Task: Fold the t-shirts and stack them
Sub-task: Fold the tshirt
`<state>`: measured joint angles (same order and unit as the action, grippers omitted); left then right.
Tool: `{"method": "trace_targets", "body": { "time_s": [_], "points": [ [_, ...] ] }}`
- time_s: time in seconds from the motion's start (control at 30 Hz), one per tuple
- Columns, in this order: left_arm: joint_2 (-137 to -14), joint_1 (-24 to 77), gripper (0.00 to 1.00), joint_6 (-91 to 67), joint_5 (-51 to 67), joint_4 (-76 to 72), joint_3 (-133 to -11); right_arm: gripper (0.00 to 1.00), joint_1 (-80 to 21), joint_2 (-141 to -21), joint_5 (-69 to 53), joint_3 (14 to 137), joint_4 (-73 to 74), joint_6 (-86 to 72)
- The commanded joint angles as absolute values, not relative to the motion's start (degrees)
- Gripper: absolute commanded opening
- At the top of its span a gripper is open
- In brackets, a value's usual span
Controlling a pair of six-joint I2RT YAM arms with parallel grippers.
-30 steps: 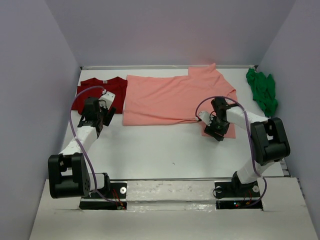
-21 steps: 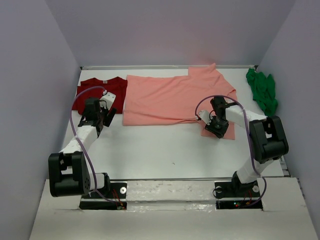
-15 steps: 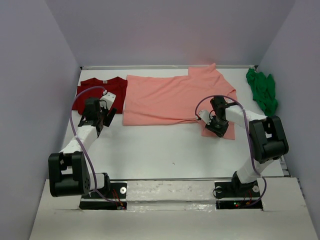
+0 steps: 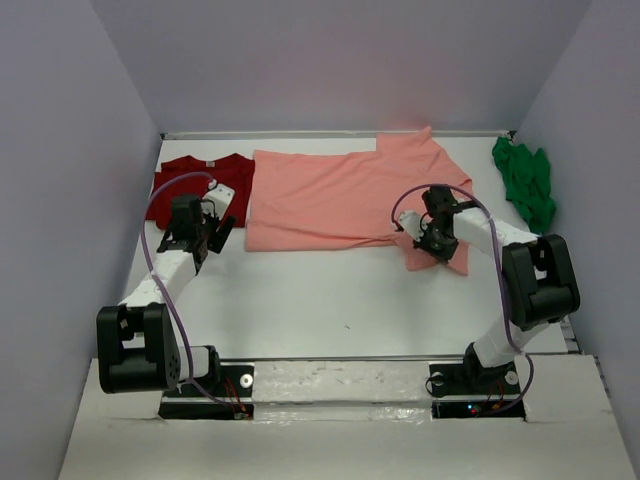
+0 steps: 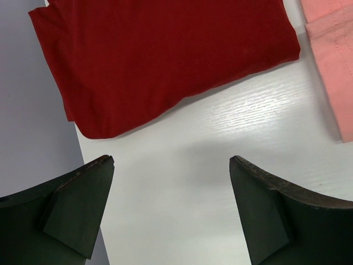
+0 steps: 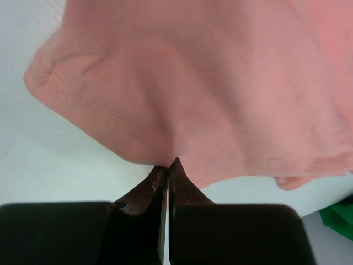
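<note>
White desk (image 4: 330,290), lilac walls (image 4: 80,150). The salmon-pink t-shirt (image 4: 330,195) lies spread at the back middle, its near right hem pinched in the closed right claw (image 6: 168,165). The dark red t-shirt (image 4: 200,180) lies folded back left, just beyond the wide-open, empty left claw (image 5: 171,165); the green t-shirt (image 4: 525,185) is bunched back right.

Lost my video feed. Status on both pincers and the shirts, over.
Right pincer shut on salmon-pink shirt, at its hem. Left pincer open, empty, beside folded dark red shirt. Green shirt bunched far right, untouched. Nothing blocking.
</note>
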<state>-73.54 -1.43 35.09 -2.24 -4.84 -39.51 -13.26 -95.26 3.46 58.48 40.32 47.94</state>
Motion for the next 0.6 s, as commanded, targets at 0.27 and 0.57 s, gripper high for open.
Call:
{"method": "trace_targets", "body": {
  "time_s": [0.27, 0.57],
  "points": [
    [-71.89, -0.88, 0.99, 35.07, -1.41, -5.27, -41.75, 0.00, -13.80, -93.68, 5.89, 72.68, 41.57, 46.93],
    [-73.56, -0.44, 0.99, 35.07, -1.14, -5.27, -42.45, 0.00, -13.80, -98.08, 7.03, 76.46, 39.82, 47.02]
  ]
}}
